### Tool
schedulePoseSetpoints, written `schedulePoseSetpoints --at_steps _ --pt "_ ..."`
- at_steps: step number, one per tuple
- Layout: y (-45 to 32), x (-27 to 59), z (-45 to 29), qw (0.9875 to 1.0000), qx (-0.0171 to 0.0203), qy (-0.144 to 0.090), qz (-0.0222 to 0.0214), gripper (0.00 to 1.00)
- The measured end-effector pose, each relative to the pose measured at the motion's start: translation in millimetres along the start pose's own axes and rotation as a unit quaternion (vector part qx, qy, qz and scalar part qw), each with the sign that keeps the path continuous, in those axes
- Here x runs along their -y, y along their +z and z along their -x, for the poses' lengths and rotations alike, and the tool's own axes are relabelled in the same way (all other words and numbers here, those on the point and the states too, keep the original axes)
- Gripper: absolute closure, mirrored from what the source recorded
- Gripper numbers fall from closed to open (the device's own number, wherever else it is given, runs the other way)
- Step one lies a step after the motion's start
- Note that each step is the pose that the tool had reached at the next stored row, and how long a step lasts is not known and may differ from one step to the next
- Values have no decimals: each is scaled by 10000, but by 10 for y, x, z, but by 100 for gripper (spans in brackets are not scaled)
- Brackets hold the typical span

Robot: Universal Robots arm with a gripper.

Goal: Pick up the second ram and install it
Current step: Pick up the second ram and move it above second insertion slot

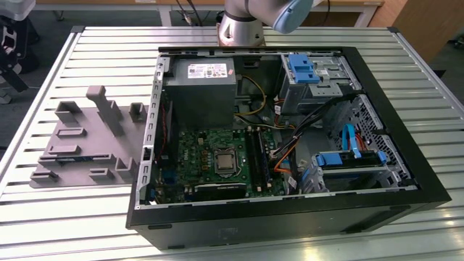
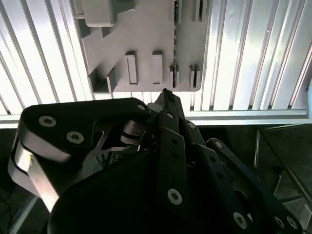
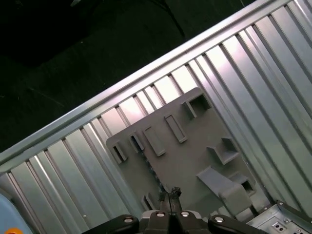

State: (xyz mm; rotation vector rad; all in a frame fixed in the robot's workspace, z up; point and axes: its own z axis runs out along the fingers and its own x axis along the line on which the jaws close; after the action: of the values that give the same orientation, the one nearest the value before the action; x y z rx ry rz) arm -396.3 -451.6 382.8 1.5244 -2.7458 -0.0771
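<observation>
- While the arm hovered high over the slatted aluminium table (image 1: 80, 217), the black, linkage-armed gripper (image 2: 165, 94) looked straight down on the flat grey plastic fixture plate (image 2: 141, 34), well above it and touching nothing.
- And there was the second ram (image 1: 76, 159), a long thin blue-green circuit-board stick, standing on edge in a slot of that plate, near the plate's front edge in the exterior view.
- It seemed the moulded blocks held it upright for a reason: the narrow top edge was offered up, free for fingers to pinch from above.
- In both wrist views the stick (image 2: 174, 48) showed edge-on, a slim dark line dotted with chips (image 3: 151, 168) across the grey plate.
- Just beside the plate, to the exterior view's right, the open black computer case (image 1: 290, 220) lay on its side with its panel off.
- That put the green motherboard (image 1: 195, 147) and its long black slots (image 1: 255, 157) facing up, presumably so a stick could go straight down into them.
- Now the tool: the fingertips met at a single point, no gap between them and nothing clamped there.
- In the first wrist view those closed tips (image 3: 168, 191) hung roughly in line with the stick, yet clear of it.
- By the look of it, the pick-up had not begun: the second ram sat untouched in its fixture.
</observation>
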Motion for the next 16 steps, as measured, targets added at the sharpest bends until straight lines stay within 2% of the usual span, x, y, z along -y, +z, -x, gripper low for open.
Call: schedulePoseSetpoints --at_steps 4,9,12,16 --pt "5 0 0 9994 -16 -355 8 89" --pt "13 1 -1 9972 -39 -744 13 89" --pt "15 1 -1 9961 -48 -881 16 89" --pt "16 1 -1 9960 -48 -888 15 89"
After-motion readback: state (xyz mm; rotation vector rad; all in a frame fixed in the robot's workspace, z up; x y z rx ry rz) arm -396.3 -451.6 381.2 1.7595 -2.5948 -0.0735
